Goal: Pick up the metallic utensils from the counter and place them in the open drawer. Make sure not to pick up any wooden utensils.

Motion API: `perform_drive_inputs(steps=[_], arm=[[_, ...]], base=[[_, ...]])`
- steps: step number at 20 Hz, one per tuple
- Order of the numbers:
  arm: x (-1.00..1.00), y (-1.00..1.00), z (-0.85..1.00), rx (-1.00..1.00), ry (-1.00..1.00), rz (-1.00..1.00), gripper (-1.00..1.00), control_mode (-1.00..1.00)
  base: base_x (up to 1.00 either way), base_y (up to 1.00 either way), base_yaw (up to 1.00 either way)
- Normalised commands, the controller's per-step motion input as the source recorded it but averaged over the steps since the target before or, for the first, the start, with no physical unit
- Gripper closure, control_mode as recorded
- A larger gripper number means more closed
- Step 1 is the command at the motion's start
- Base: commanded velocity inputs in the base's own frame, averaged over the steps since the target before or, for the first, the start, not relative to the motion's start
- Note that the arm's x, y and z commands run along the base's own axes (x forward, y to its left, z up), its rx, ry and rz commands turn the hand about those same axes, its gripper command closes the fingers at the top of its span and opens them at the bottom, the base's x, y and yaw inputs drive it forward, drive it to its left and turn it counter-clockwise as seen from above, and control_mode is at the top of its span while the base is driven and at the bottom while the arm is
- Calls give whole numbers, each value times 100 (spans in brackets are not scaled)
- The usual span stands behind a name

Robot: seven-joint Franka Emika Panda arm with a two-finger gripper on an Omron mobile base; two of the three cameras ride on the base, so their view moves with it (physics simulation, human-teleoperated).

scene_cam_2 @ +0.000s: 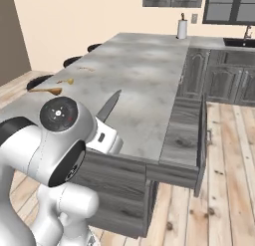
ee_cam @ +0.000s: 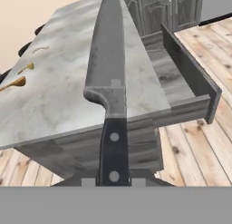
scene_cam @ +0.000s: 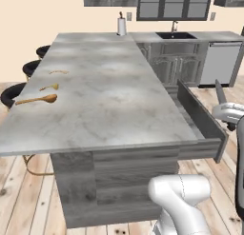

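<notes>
Your two-finger gripper (ee_cam: 113, 181) is clamped on the black handle of the grey steel-bladed kitchen knife (ee_cam: 108, 69), holding it aloft beside the open dark grey drawer (scene_cam: 202, 117), off the pale marbled counter (scene_cam: 105, 86).

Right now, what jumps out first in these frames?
The knife, gripped by its black handle in the gripper, blade pointing up and away, held off the counter's near corner beside the open drawer. Next, three tan wooden utensils lying along the counter's far-left edge, by the black stools.
</notes>
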Motion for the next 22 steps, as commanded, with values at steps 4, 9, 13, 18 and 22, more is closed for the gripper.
perform_drive_inputs(steps=[4,9,13,18,22], arm=[[0,0,0,0,0,0,100,100],[0,0,0,0,0,0,100,100],[0,0,0,0,0,0,100,100],[0,0,0,0,0,0,100,100],[28,0,-48,0,0,1,100,-100]], base=[[2,-100,5],[36,-79,2],[50,-15,0],[29,0,1],[0,0,0]])
